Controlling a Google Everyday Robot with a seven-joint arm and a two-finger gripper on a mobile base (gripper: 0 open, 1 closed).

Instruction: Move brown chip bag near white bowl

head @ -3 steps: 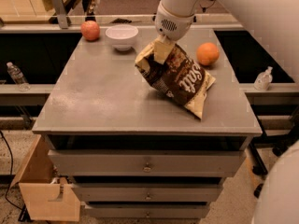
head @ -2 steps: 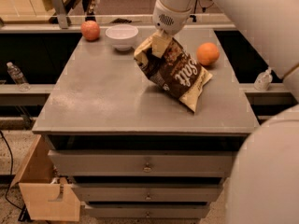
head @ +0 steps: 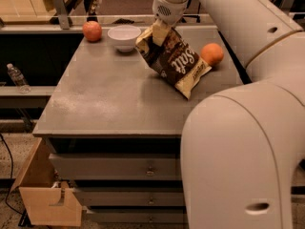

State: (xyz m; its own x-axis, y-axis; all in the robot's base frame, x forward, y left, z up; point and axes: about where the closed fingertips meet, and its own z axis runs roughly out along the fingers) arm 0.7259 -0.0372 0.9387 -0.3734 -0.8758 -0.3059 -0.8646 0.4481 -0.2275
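The brown chip bag (head: 174, 61) hangs tilted above the grey table (head: 109, 99), its pale yellow top end pinched in my gripper (head: 160, 32). The gripper is shut on that upper end, just right of the white bowl (head: 124, 36). The bowl stands at the table's far edge, a short gap left of the bag. The bag's lower corner points down to the right, close to the tabletop.
A reddish apple (head: 92, 31) sits left of the bowl, an orange right of the bag. My large white arm (head: 238, 142) fills the right foreground. A water bottle (head: 16, 78) stands on a lower shelf at left. An open cardboard box stands at bottom left.
The gripper has carried the bag back toward the bowl. The arm has swung closer to the camera and now covers the right side.
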